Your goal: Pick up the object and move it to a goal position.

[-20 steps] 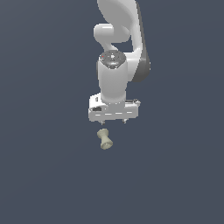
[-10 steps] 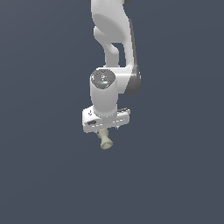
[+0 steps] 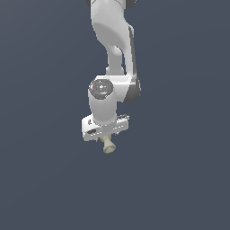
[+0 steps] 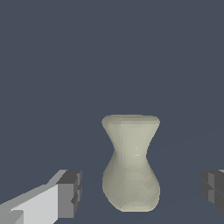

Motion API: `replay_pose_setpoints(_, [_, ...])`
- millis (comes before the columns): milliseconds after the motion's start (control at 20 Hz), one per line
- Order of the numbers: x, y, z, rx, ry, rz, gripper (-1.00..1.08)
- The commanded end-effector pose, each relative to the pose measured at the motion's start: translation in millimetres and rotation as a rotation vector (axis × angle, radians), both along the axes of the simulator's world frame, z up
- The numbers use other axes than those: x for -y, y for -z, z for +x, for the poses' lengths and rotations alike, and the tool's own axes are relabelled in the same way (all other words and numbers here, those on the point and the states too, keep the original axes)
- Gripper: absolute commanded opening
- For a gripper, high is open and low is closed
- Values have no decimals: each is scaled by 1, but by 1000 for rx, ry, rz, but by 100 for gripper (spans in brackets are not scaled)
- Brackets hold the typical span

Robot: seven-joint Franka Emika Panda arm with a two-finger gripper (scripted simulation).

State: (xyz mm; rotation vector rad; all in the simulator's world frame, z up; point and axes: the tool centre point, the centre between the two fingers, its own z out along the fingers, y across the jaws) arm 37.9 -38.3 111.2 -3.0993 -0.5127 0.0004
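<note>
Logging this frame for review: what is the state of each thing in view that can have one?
Gripper: open, jaws spread on either side of the object, not touching it.
Object: free, not gripped, between the jaws; in the exterior view its lower part shows just under the gripper.
Arm: reaching down over the object.
</note>
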Motion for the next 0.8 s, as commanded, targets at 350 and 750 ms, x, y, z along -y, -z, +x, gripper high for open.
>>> replay_pose_setpoints(350, [0, 19, 0, 0, -2, 0, 100])
replay_pose_setpoints(750, [0, 50, -1, 0, -5, 0, 100])
